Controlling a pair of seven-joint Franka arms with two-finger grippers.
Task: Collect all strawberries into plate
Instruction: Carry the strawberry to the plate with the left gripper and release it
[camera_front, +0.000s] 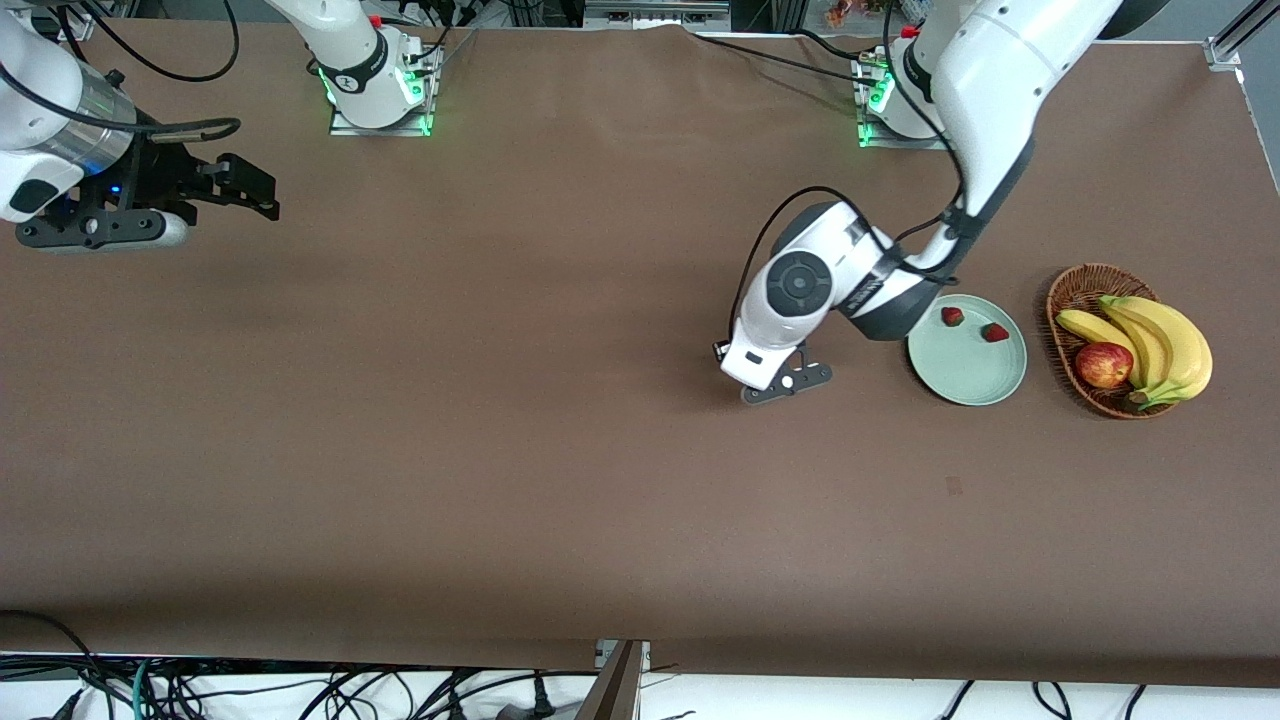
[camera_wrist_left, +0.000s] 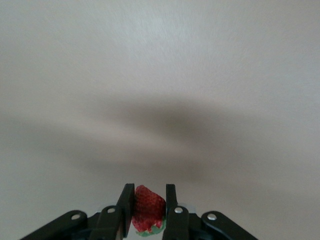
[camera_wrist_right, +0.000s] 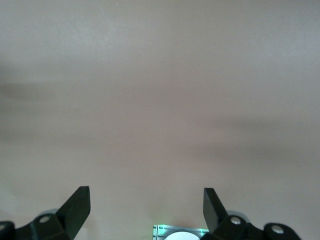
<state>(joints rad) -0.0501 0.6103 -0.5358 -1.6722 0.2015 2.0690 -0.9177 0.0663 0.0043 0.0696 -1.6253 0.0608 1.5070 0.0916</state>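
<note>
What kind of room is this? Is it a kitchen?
Probably not a kitchen; it looks like a robot lab. Two white robot arms are bolted to a table under a brown cover, loose cables hang along its edges, and the plate and fruit basket look like practice props.

High front view — close wrist views

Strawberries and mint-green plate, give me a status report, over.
Left gripper shut on third small red strawberry, low over brown table beside round mint-green plate. Two strawberries on plate. Right gripper open, waiting at its end. Path clear.
</note>
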